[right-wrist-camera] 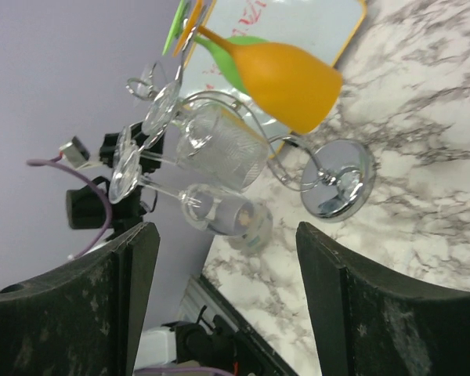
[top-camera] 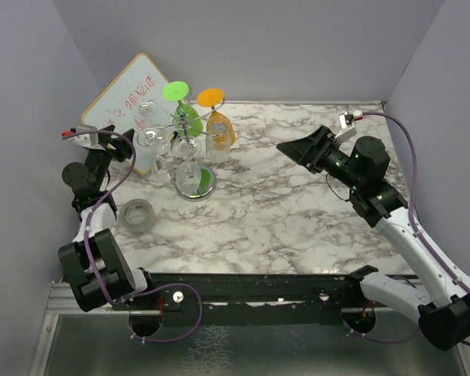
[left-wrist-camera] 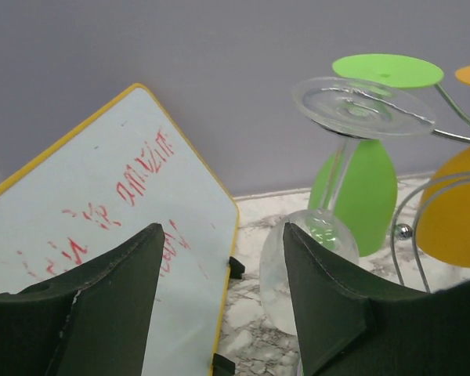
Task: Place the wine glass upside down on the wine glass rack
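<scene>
Wine glass (left-wrist-camera: 321, 233) hangs foot-up, bowl-down from a curled arm on the 9 o'clock side of the wine glass rack (right-wrist-camera: 341, 180). Placement looks done.

Left claw (left-wrist-camera: 223, 231) is released, nothing between its fingers. One finger sits just beside the bowl; contact unclear.

Right claw (right-wrist-camera: 227, 231) is released and empty, well apart at the rack's 3 o'clock over the worktop (top-camera: 298, 219).

Step in hand, likely: clearing off. Keep fingers spread, back straight toward 9 o'clock. No swing toward 3 o'clock: a nudge could rock the hanging glass.

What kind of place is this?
Probably a robot test booth: plain grey walls box in a marble-look table, two robot arms sit at its edge, a whiteboard leans behind.
</scene>
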